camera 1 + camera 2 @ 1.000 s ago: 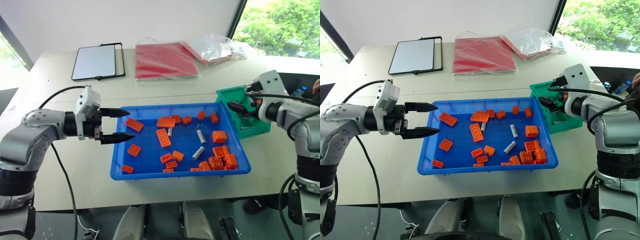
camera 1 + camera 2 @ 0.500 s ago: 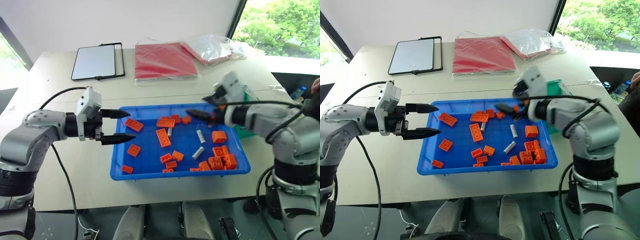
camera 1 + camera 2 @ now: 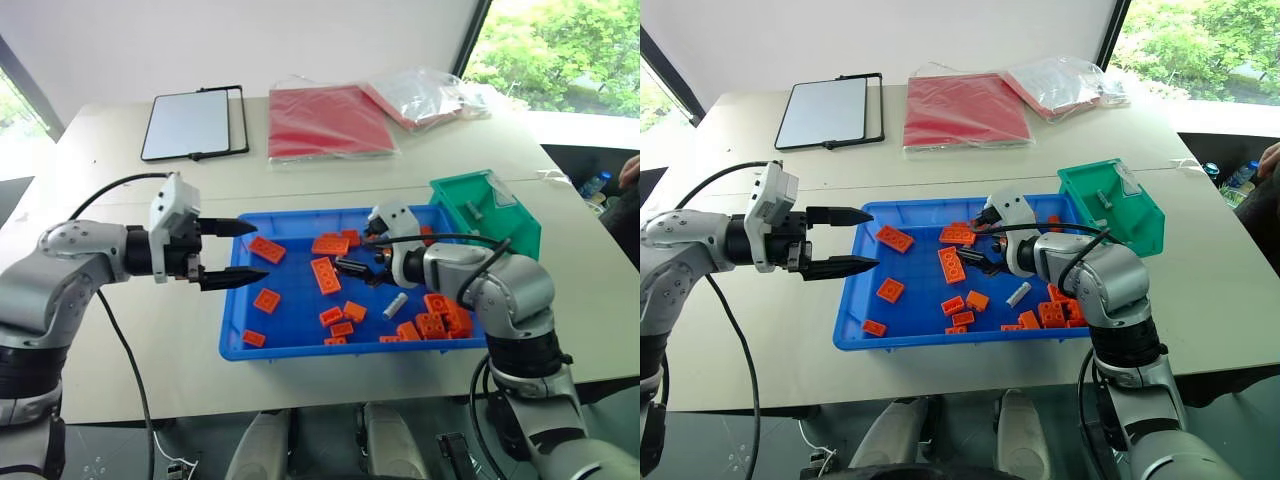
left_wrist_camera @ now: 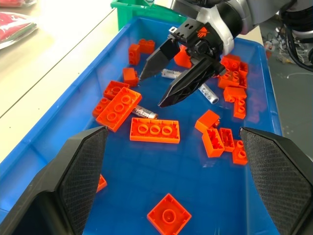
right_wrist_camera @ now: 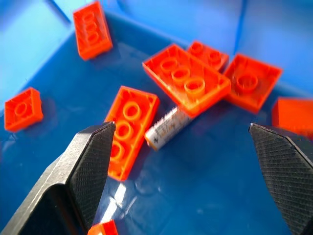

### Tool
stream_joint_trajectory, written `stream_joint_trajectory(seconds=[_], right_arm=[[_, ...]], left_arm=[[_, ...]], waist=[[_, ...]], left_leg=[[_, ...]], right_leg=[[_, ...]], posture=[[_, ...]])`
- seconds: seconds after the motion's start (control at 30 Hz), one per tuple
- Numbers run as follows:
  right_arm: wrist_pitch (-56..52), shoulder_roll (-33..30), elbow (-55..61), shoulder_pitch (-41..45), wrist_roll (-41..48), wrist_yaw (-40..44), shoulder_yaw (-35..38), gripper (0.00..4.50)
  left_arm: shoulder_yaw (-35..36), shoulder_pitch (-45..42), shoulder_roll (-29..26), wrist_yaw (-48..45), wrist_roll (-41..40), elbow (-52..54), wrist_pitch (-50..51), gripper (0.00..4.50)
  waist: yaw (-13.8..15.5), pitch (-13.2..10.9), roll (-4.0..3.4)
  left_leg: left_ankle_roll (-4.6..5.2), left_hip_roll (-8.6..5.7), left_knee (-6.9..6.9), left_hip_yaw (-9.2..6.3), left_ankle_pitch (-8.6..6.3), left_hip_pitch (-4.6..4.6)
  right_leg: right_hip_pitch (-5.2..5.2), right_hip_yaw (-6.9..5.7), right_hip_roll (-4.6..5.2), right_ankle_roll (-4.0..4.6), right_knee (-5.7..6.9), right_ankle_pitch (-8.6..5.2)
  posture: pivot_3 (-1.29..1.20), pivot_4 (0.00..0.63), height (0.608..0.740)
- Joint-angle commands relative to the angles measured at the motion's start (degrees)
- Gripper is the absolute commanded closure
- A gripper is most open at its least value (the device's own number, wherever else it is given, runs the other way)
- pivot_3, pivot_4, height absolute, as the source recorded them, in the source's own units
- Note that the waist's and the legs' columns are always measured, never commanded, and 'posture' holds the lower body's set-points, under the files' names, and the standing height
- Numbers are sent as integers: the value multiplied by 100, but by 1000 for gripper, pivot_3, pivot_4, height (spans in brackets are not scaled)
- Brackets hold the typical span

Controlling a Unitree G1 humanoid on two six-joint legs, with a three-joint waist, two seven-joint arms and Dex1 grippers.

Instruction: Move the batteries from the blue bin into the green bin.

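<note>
Batteries lie among orange bricks [image 3: 326, 274] in the blue bin [image 3: 300, 335] at the surface's centre: one [image 5: 167, 127] sits between two long bricks just ahead of the right gripper [image 4: 164, 83], whose jaws stand wide open and empty over the bin's middle; another [image 3: 396, 305] lies at about 4 o'clock from it. At the bin's 9 o'clock rim, the left gripper [image 3: 238, 253] hovers with jaws open, empty. At the bin's 2 o'clock corner sits the green bin [image 3: 510, 228], tilted.

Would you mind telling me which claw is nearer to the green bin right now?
The right claw. It is open over the middle of the blue bin, with the green bin beside that bin's far right corner. The left claw is open at the blue bin's left edge.
</note>
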State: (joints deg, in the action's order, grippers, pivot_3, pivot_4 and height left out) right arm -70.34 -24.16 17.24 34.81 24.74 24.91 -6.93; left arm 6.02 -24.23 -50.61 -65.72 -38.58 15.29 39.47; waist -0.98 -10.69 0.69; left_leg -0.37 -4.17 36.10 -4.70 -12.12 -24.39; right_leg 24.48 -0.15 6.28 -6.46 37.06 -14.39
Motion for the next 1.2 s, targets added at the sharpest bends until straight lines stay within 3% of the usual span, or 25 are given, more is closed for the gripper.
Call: stream_joint_trajectory(seconds=[0.03,0.23,0.5,0.6,0.77,0.8,0.97,1.2], right_arm=[[887,-219,-221,222,-271,384,-280,26],[2104,-434,-914,291,-686,1122,-789,26],[3128,-243,-2138,499,-1265,1575,-1184,26],[3267,-162,-2325,508,-1365,1631,-1136,854],[3076,-82,-1953,426,-1237,1721,-1005,3280],[3030,-55,-1883,418,-1219,1725,-993,3458],[2750,728,-1409,518,-1052,1615,-1186,3454],[2780,1412,-1827,569,-1426,1259,-1546,3454]], left_arm=[[258,37,-65,69,-117,179,-15,0],[299,100,-60,164,-188,260,-2,0],[309,143,-78,138,-191,291,-26,0],[291,104,-87,111,-172,263,-40,0],[269,85,-90,70,-139,238,-70,0],[272,92,-91,59,-132,234,-79,0],[162,-24,-26,35,-51,128,-143,0],[79,-149,36,2,15,23,-213,0]], waist=[[-2,0,0],[-3,0,1],[-2,0,1],[-1,0,1],[0,0,1],[-2,0,1],[-24,0,1],[19,1,2]], left_leg=[[0,0,0,0,0,0],[0,3,1,-1,0,1],[0,3,0,-2,0,1],[-1,3,0,-2,0,2],[-1,3,0,-2,0,2],[-1,3,0,-3,0,2],[-1,7,-3,-4,0,3],[-5,2,1,-8,2,2]], right_leg=[[0,0,0,0,0,0],[-1,0,-5,0,1,0],[-1,0,-5,0,1,0],[-1,0,-6,0,1,0],[-1,0,-6,0,1,0],[-1,1,-6,0,2,0],[2,1,-10,0,4,0],[0,2,-11,1,4,0]], posture=[[0,150,731],[0,150,731],[0,150,731],[0,150,731],[0,150,731],[0,150,731],[0,150,731],[0,150,731]])
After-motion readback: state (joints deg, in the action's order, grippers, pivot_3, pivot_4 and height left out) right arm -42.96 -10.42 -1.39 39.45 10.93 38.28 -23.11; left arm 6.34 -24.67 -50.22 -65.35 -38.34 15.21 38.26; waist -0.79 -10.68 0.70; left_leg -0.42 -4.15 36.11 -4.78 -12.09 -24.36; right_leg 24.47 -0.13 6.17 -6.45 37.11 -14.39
